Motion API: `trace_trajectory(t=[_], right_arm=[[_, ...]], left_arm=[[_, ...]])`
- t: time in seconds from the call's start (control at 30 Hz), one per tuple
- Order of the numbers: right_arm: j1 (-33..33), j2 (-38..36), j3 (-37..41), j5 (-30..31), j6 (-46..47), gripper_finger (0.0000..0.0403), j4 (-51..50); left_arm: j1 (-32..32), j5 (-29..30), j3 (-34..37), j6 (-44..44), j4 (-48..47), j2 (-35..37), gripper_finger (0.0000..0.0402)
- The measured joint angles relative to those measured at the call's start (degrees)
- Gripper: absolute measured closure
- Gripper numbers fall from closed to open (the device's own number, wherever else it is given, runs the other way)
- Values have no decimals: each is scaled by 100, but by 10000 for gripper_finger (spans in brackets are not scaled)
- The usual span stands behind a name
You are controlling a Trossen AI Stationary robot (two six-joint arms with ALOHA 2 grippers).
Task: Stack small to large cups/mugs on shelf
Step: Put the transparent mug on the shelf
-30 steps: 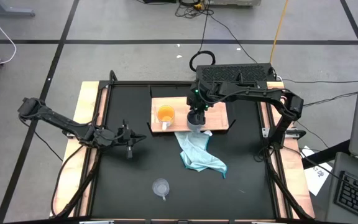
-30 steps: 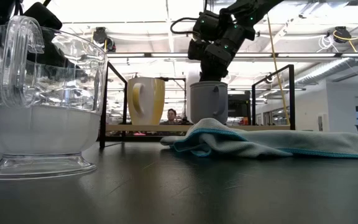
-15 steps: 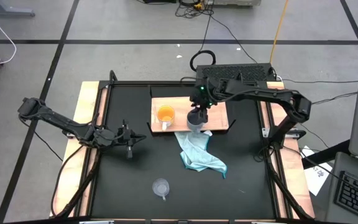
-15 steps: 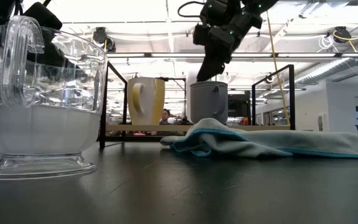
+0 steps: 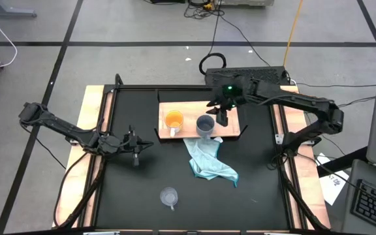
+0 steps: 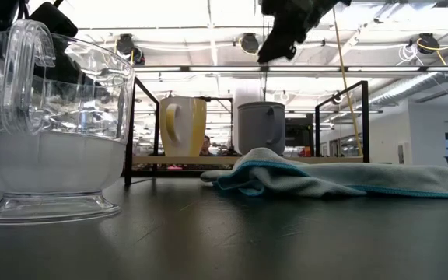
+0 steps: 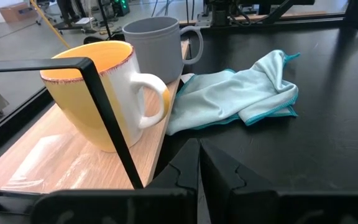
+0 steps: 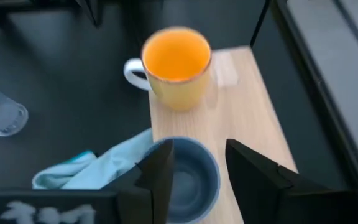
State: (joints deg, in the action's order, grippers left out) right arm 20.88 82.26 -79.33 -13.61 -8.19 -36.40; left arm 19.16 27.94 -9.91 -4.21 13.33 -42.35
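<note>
Right gripper point(image 5: 222, 112), risen and drawn right off the grey-blue mug point(image 5: 205, 124), hangs with fingers parted and empty above the shelf point(image 5: 230, 121), where that mug stands upright right of the orange mug point(image 5: 173, 120); left gripper point(image 5: 136, 145) waits pinched together at left.

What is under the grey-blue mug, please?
The grey-blue ceramic mug stands on the light-brown wooden shelf board, beside the orange mug with a white handle. The crumpled light blue cloth hides the board's front edge below it.
</note>
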Motion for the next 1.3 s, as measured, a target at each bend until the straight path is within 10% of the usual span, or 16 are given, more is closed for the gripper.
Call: trace_trajectory(t=[0.33, 1.3], right_arm=[[-96, -1041, 0, 18, 118, 394, -142], [-2051, -3258, 956, 1686, 679, 403, -977]], left_arm=[[1, 0, 0, -2, 24, 0, 382], [11, 0, 0, 205, 181, 0, 382]])
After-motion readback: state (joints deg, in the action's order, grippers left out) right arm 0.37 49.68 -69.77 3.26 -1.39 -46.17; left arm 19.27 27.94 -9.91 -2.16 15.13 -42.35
